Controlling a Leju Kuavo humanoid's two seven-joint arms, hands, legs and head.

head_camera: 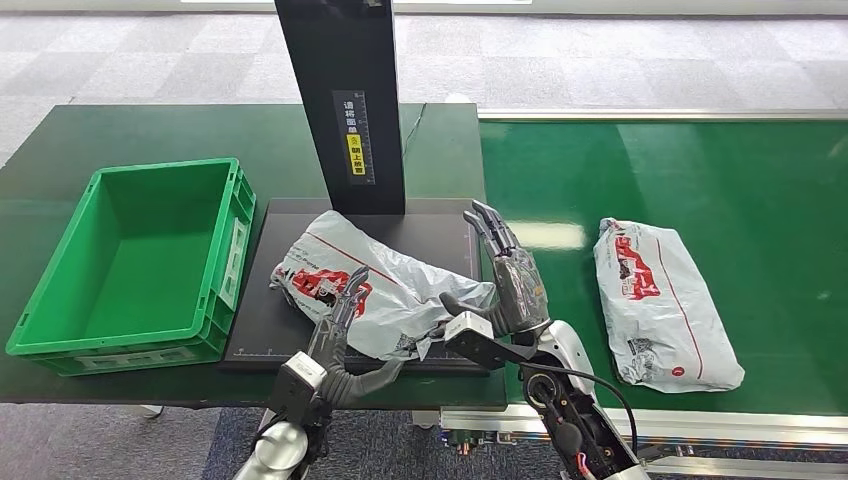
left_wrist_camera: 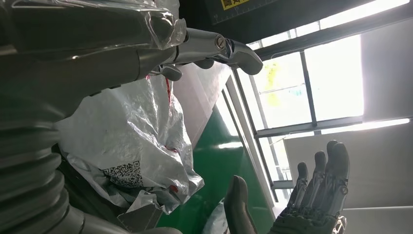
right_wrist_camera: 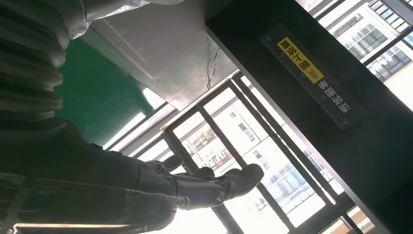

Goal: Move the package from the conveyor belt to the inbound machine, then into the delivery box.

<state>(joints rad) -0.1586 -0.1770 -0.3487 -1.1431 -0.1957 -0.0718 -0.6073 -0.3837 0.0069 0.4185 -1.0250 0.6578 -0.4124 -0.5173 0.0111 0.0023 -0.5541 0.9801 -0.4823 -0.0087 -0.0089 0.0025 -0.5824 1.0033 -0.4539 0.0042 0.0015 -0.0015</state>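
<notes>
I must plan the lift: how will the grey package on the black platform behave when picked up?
The package is probably floppy, since its film is crumpled. Its glossy plastic may slip in the fingers. It seems light.

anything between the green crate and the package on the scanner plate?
In the head view, just the crate's side wall with its label, then a bare strip of the black plate up to the package. The left hand rests on the package.

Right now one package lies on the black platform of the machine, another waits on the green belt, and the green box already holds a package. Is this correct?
Not quite. The head view shows the green box empty. One package lies on the black platform; another package waits on the green belt.
</notes>
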